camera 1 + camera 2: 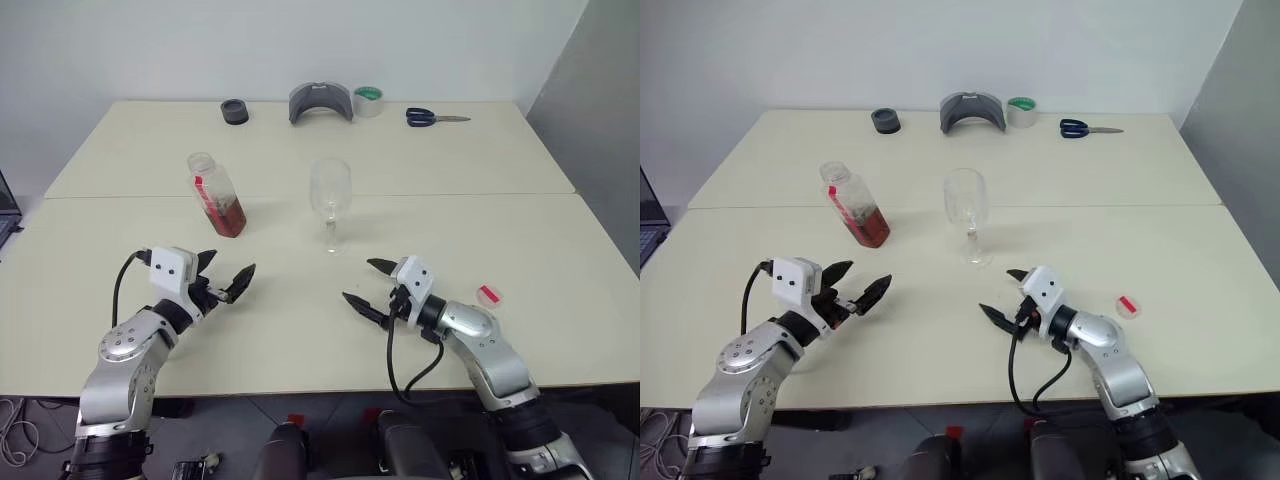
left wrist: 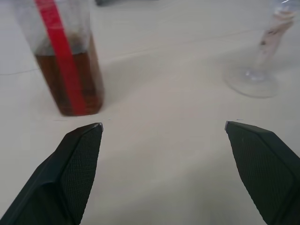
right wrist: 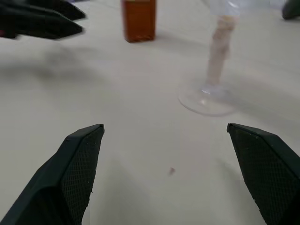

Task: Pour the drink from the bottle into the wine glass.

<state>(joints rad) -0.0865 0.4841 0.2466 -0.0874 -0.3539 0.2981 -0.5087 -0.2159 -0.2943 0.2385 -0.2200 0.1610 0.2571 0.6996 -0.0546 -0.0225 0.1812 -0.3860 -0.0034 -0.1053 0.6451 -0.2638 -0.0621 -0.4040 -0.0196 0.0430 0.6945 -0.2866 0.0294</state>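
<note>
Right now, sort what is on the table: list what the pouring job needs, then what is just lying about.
For the job:
- bottle, cap off, drink inside
- wine glass
- red cap on the table
- left gripper, open
- right gripper, open

Lying about:
- scissors
- green tape roll
- grey curved piece
- small black object

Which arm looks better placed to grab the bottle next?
Probably the left. The left gripper is open and sits just in front of the bottle, cap already off. The right gripper, also open, sits nearer the glass.
</note>
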